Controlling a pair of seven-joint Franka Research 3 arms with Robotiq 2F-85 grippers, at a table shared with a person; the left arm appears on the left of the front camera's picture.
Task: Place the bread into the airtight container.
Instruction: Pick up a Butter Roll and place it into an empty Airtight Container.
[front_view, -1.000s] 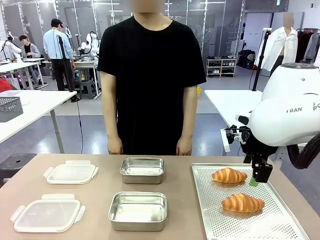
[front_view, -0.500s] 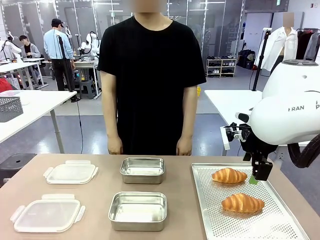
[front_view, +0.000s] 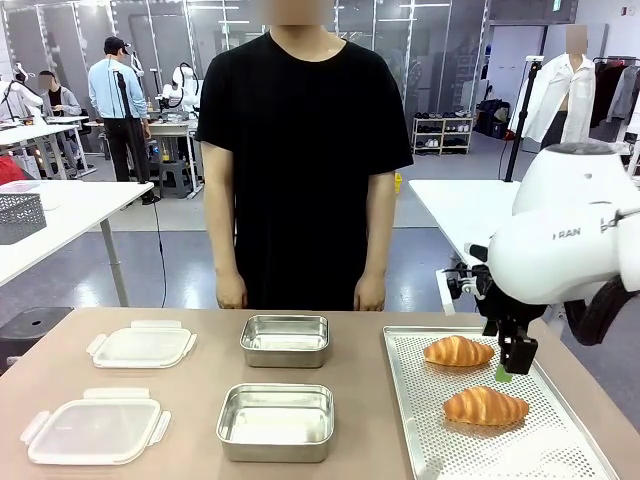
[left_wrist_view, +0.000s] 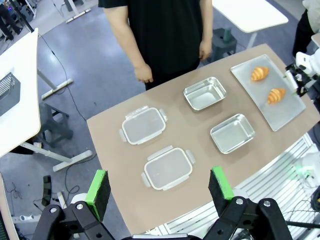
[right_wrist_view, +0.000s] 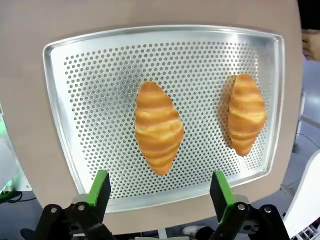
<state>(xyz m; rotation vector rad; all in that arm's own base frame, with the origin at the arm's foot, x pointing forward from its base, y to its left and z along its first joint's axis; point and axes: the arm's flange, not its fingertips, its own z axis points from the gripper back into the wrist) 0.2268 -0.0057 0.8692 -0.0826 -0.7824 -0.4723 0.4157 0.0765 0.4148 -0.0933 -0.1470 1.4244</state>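
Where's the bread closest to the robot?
In the front view, the near croissant lies on the perforated tray at the table's right, nearer the robot than the other croissant.

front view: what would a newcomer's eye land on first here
Likely the golden bread: a far croissant and a near croissant on the perforated tray at the right, with the right gripper hovering open over the tray. Then the far steel container and near steel container, both empty, in the middle, a far lid and near lid to their left, and the person in black at the far side.
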